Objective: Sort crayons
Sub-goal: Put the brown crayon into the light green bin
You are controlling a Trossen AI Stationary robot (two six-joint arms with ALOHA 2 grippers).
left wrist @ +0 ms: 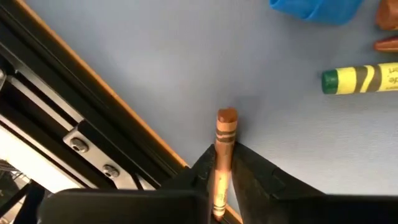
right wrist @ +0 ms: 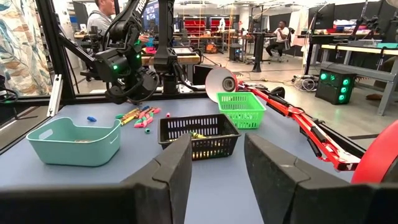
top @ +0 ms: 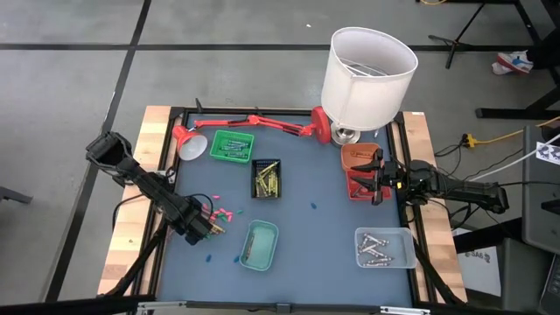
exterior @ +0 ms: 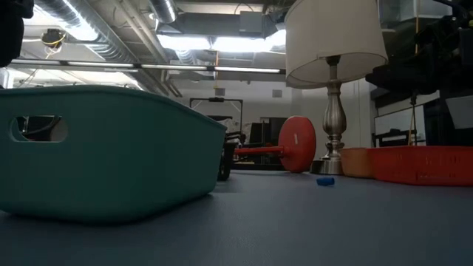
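The left claw (top: 213, 227) sits low over the counter (top: 306, 254), its two dark fingers (left wrist: 252, 171) pinched on an orange crayon (left wrist: 224, 155) that sticks out ahead between them. Just past its tips lie a yellow crayon (left wrist: 364, 79) and a small loose heap of pink pencil-cap erasers. The teal tray (top: 259, 243) stands just beside the left claw. The right claw (top: 378, 176) hangs over the red tray (top: 353, 159), fingers part open with nothing between them; ahead of it stand the black basket (right wrist: 198, 137) and green basket (right wrist: 241, 109).
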